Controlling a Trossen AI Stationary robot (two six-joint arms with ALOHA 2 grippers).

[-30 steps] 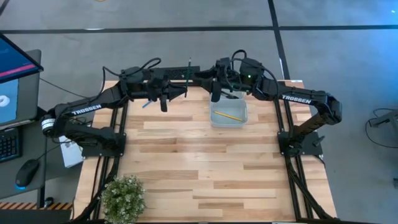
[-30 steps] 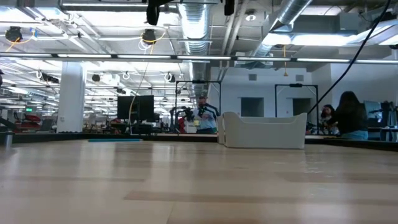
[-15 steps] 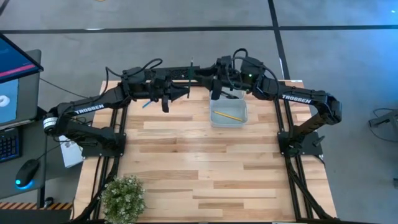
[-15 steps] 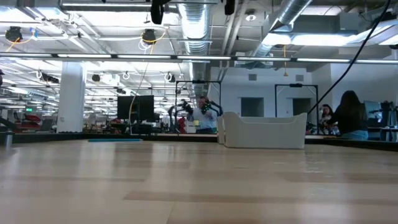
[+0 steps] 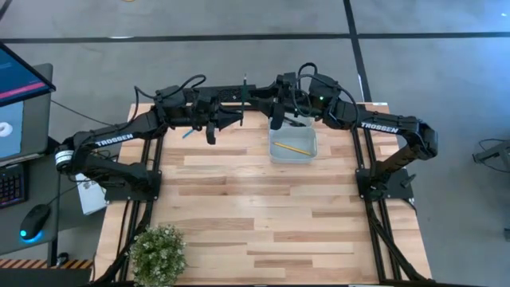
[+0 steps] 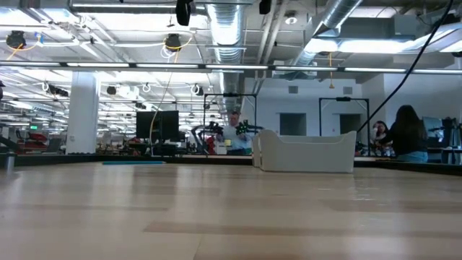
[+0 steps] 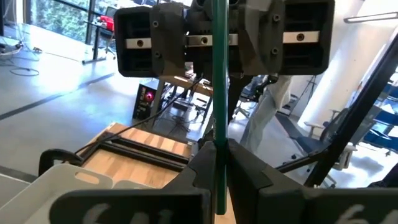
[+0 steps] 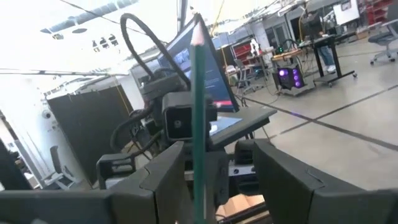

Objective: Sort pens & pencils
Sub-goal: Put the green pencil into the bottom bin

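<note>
Midair handoff: left gripper (image 7: 216, 163) clamped on green pencil (image 7: 218, 93), right gripper (image 8: 214, 165) open around it; right should close before left lets go

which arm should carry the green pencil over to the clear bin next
Right. The left gripper is shut on the green pencil, and the open right gripper already straddles it. The clear bin sits on the right arm's side.

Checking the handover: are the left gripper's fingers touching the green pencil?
Touching. In the left wrist view the left gripper is shut on the green pencil, both fingers pressed against it.
</note>
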